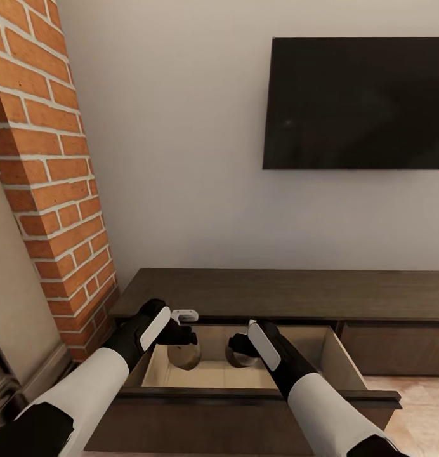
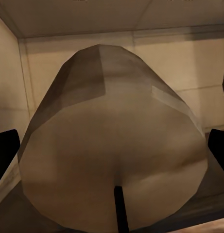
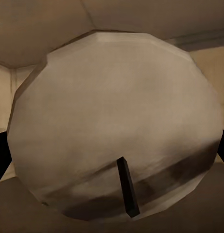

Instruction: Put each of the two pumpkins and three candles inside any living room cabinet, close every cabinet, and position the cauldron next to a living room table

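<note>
Gripping candles [image 2: 112, 145] inside open cabinet [image 1: 257, 387] drawer, both tools; candles hiding fingertips.

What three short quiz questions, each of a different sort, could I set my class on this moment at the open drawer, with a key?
1. True or false: the drawer under the two arms is pulled open.
2. What does each gripper, the left gripper and the right gripper, have between its fingers?
A. a pumpkin
B. a candle
C. nothing
3. Fill in: on the wall above the cabinet hangs a black ____.

Key
1. True.
2. B: the left candle and the right candle each sit between dark fingers, with the wick facing the wrist camera.
3. TV.
</note>
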### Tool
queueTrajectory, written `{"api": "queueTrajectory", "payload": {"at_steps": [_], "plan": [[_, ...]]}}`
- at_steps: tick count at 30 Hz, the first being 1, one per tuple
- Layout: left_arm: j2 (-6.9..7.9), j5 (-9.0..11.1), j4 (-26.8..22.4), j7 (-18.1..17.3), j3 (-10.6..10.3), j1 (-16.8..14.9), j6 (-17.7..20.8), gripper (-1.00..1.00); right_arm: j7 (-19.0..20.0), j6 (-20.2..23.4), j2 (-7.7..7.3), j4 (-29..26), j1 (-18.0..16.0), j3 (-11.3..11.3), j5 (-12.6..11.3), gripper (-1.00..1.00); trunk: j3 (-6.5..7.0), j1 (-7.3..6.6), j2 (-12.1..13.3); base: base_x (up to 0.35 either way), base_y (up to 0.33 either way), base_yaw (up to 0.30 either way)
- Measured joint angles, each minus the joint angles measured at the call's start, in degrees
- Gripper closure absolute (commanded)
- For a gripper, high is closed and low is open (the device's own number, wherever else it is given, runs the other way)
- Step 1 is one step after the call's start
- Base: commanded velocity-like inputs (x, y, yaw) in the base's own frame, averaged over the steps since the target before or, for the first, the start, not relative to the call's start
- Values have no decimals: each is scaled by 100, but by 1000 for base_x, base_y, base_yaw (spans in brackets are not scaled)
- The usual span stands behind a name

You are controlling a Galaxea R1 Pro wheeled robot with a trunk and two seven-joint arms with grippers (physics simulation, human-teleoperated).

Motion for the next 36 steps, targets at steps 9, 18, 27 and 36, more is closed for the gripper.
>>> {"api": "queueTrajectory", "payload": {"at_steps": [9,18,27,36], "plan": [[-7,0,-11,12,-7,1,-32,100,23,-3,0,15,-6,28,-43,100,-133,16,-7,0,0,0],[-9,0,-19,26,-8,1,-60,100,38,-6,0,-7,-5,168,-51,100,-332,39,-19,0,0,0],[-8,0,-31,27,-8,7,-74,100,43,-8,0,-11,-5,190,-258,100,-532,63,-32,0,0,0],[-8,4,-52,27,-8,8,-79,100,43,-13,0,-22,-7,478,-319,100,-621,73,-37,0,0,0]]}}
